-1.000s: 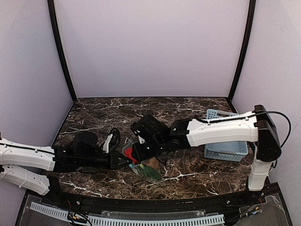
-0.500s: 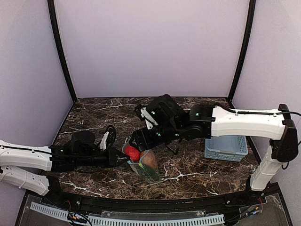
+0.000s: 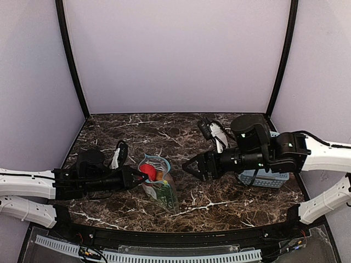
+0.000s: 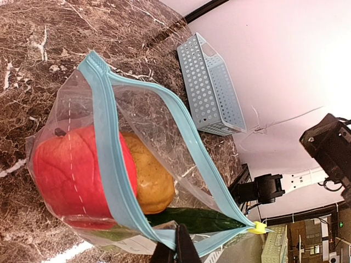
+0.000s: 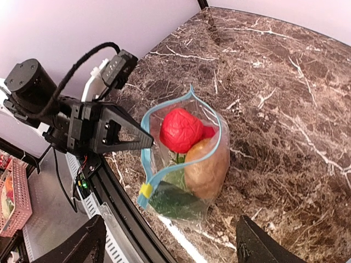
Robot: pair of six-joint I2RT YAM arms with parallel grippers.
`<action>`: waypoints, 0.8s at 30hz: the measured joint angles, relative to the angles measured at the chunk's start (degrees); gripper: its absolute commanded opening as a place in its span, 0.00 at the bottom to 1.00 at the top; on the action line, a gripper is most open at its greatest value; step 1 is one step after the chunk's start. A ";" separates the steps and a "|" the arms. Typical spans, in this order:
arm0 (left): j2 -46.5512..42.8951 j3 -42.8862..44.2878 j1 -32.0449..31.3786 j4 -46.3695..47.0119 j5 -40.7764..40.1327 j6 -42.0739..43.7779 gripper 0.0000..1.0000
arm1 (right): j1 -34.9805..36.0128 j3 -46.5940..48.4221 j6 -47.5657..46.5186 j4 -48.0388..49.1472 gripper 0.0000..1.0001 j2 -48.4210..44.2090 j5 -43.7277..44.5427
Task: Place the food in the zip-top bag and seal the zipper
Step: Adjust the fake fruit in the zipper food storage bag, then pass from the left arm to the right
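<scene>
The zip-top bag (image 3: 159, 189) stands on the marble table with its mouth open. Its teal zipper (image 4: 112, 164) gapes in a loop, with a yellow slider (image 4: 256, 227) at one end. Inside lie a red fruit (image 5: 181, 129), a brown-orange oval one (image 5: 207, 167) and a dark green piece (image 5: 175, 200). My left gripper (image 3: 140, 176) is shut on the mouth edge, its fingers (image 4: 178, 249) pinching the teal strip. To the right of the bag my right gripper (image 3: 189, 166) hangs open and apart from it, fingers (image 5: 85, 244) spread wide with nothing between them.
A light-blue perforated basket (image 3: 266, 178) sits at the right of the table, partly behind my right arm, and also shows as the basket (image 4: 211, 85) beyond the bag. The black front rail (image 5: 118, 211) runs close to the bag's near side.
My right gripper has opened and drawn back to the right, away from the bag mouth. The left gripper still pinches the bag's edge and has shifted slightly left.
</scene>
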 measured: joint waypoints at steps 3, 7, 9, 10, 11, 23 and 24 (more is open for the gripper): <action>0.00 0.00 0.00 0.00 0.15 0.00 0.01 | 0.02 -6.32 0.55 1.79 0.73 -4.39 -1.07; 0.20 0.00 0.13 0.00 0.37 0.00 0.01 | 0.61 -9.64 1.20 3.23 0.67 -6.64 -1.44; 0.61 0.02 0.15 0.04 0.66 0.02 0.01 | 1.70 -9.97 1.14 3.63 0.64 -6.60 -1.16; 0.90 0.04 0.20 0.04 0.83 0.02 0.01 | 2.54 -9.99 1.18 3.72 0.61 -6.36 -0.76; 1.22 0.11 0.20 0.04 1.11 0.04 0.01 | 3.34 -9.99 1.03 3.87 0.60 -5.99 -0.48; 2.75 1.62 0.22 0.04 2.10 0.04 0.01 | 8.44 -9.09 -1.90 6.51 0.46 4.26 2.27; 2.75 1.62 0.22 0.04 2.10 0.04 0.01 | 8.46 -8.81 -2.32 6.84 0.45 4.72 2.38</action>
